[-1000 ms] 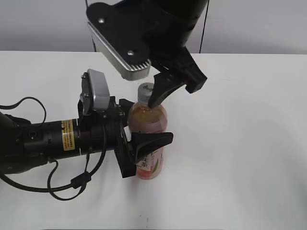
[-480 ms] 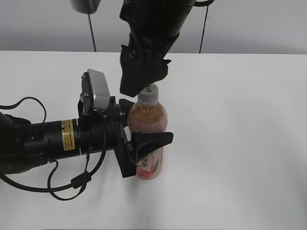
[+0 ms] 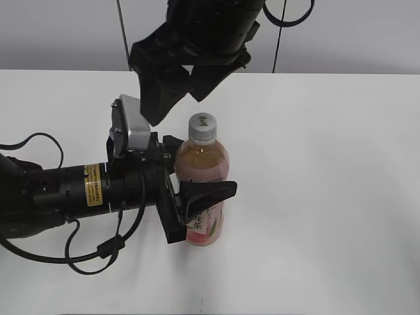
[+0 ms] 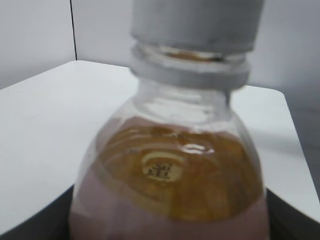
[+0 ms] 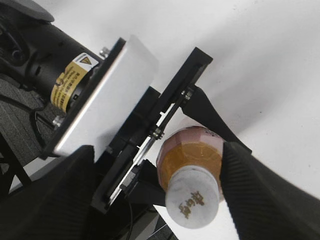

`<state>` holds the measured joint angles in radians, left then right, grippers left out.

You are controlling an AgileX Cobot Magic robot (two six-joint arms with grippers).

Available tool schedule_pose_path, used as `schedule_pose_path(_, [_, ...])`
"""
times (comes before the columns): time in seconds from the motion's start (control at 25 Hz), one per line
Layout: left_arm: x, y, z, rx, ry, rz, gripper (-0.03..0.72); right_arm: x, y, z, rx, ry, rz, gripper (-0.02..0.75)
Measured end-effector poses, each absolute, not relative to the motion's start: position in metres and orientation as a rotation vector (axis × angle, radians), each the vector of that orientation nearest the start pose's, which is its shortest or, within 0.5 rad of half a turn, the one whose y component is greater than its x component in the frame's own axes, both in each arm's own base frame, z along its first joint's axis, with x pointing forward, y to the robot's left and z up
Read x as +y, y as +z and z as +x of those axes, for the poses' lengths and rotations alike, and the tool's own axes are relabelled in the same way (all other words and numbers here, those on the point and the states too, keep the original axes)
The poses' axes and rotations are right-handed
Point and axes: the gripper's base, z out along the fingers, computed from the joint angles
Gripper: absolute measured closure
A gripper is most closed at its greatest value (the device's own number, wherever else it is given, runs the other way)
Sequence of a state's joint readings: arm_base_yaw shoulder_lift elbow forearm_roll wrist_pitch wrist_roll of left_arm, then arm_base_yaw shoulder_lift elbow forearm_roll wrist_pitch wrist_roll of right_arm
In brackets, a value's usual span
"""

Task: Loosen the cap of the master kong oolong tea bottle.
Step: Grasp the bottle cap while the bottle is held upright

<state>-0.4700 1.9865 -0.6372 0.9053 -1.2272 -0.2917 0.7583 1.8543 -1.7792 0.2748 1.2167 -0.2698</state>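
Observation:
The master kong oolong tea bottle (image 3: 205, 172) stands upright on the white table, with amber tea and a pink label. Its white cap (image 3: 202, 127) sits on the neck with a small dark logo on top. My left gripper (image 3: 197, 174) comes in from the left and is shut on the bottle's body. In the left wrist view the bottle (image 4: 170, 175) fills the frame under the cap (image 4: 197, 22). My right gripper (image 3: 177, 105) hangs open above and left of the cap, not touching it. In the right wrist view the cap (image 5: 192, 204) lies between the open fingers (image 5: 157, 150).
The white table (image 3: 328, 197) runs to a grey wall behind. My left arm, its silver wrist camera (image 3: 130, 125) and loose black cables (image 3: 98, 252) lie across the table's left half. A dark cable (image 3: 281, 46) hangs behind the right arm.
My right gripper, whose fingers stood at the cap a second ago, has turned about its axis and lifted clear of it. The bottle and my left gripper have not moved.

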Motion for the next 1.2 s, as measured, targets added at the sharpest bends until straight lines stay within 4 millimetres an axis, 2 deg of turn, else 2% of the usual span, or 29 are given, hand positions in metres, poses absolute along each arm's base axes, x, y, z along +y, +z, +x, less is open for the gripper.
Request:
schedule_pose_path(0.24, [-0.1987,0.1203,0.2425,1.469,-0.993,1.080,0.238,0.2865,0.3250,0.2781,2.514,0.410,-1.269,0.185])
schedule_pose_path(0.48, [-0.1987,0.1203,0.2425,1.469,-0.993,1.080,0.238,0.2863,0.3249,0.2782,2.517,0.407,-1.263,0.236])
schedule_pose_path(1.2, [-0.1987,0.1203,0.2425,1.469,-0.993,1.080,0.239,0.2862,0.3248,0.2781,2.519,0.405,-1.263,0.240])
